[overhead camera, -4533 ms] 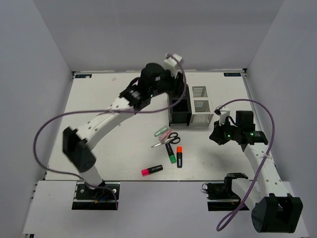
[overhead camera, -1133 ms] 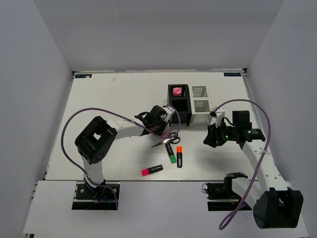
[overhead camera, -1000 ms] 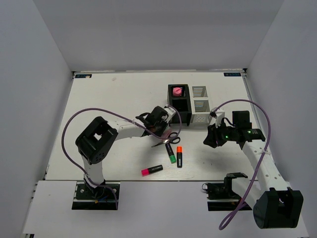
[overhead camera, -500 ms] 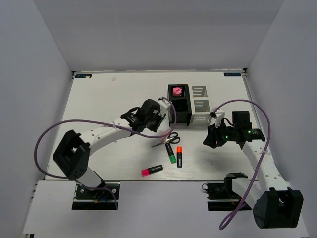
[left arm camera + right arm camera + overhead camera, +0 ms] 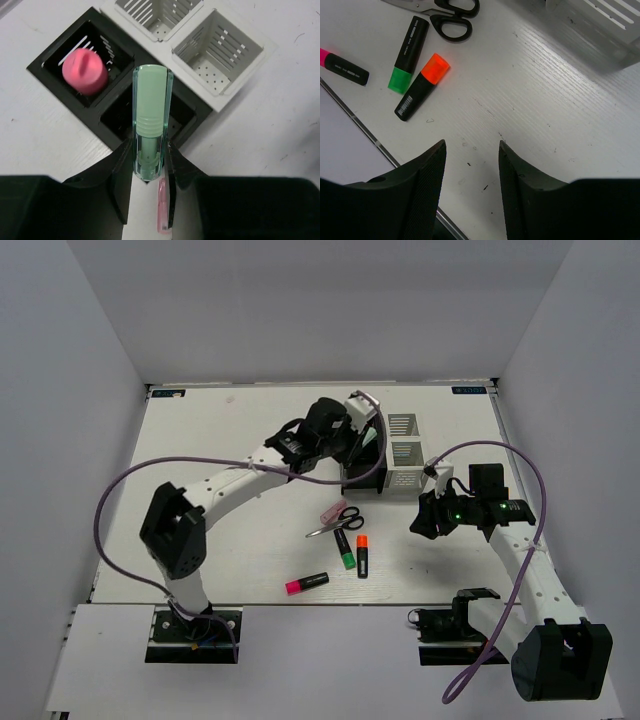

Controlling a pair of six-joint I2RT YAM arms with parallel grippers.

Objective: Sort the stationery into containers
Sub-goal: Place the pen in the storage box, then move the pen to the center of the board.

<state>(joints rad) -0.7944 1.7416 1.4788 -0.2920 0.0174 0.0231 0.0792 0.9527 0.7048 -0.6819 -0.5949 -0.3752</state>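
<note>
My left gripper [image 5: 364, 438] is shut on a pastel green piece [image 5: 151, 115] and holds it over the near compartment of the black organizer [image 5: 360, 478]. The far compartment holds the thick pink tube [image 5: 85, 71]. The white slotted organizer [image 5: 407, 466] stands right of it, its compartments showing nothing inside. A pastel pink piece [image 5: 332, 511], black-handled scissors [image 5: 340, 521], and green [image 5: 344, 549], orange [image 5: 362, 555] and pink [image 5: 307, 583] highlighters lie on the table. My right gripper [image 5: 425, 515] is open and empty, hovering right of them.
The right wrist view shows the scissors [image 5: 452, 20], green highlighter [image 5: 409, 55] and orange highlighter [image 5: 422, 86] ahead of the open fingers, with the table's front edge [image 5: 365, 135] close by. Grey walls enclose the table on three sides.
My left gripper took the green piece from beside the scissors, lifted it and carried it back-right to above the black organizer. The pink piece stays on the table. The right arm has barely moved.
</note>
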